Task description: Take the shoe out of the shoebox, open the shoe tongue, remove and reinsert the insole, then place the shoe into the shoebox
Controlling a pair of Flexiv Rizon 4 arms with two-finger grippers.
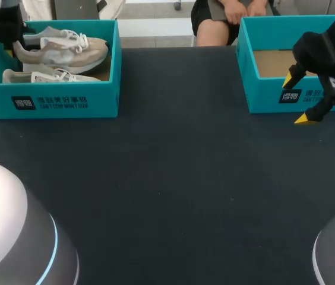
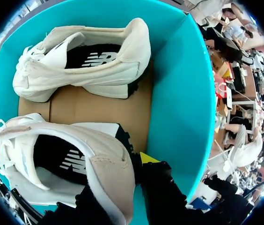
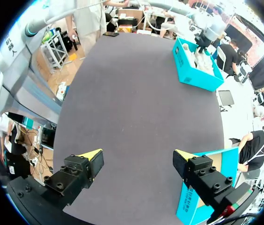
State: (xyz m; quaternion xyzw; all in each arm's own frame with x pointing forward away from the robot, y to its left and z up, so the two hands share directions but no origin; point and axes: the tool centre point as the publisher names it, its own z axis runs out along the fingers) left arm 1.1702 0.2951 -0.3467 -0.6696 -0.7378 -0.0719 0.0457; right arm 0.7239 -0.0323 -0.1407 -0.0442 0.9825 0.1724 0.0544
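Left end effector (image 2: 122,187) sits at the shoe (image 2: 66,164) heel, gripping it, so lift straight above the box (image 2: 183,93) wall; right end effector (image 3: 137,153) is wide and empty.

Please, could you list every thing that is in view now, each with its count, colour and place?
Sneakers: two, beige and white, both inside the left shoebox; the second lies nearer its front wall.
Shoeboxes: two, teal; left shoebox at the far left, right shoebox at the far right, brown cardboard floor showing.
Table: one, dark, under everything.
Left gripper: one, black, at the heel of the rear sneaker.
Right gripper: one, black with yellow tips, open, above the right shoebox's front wall.
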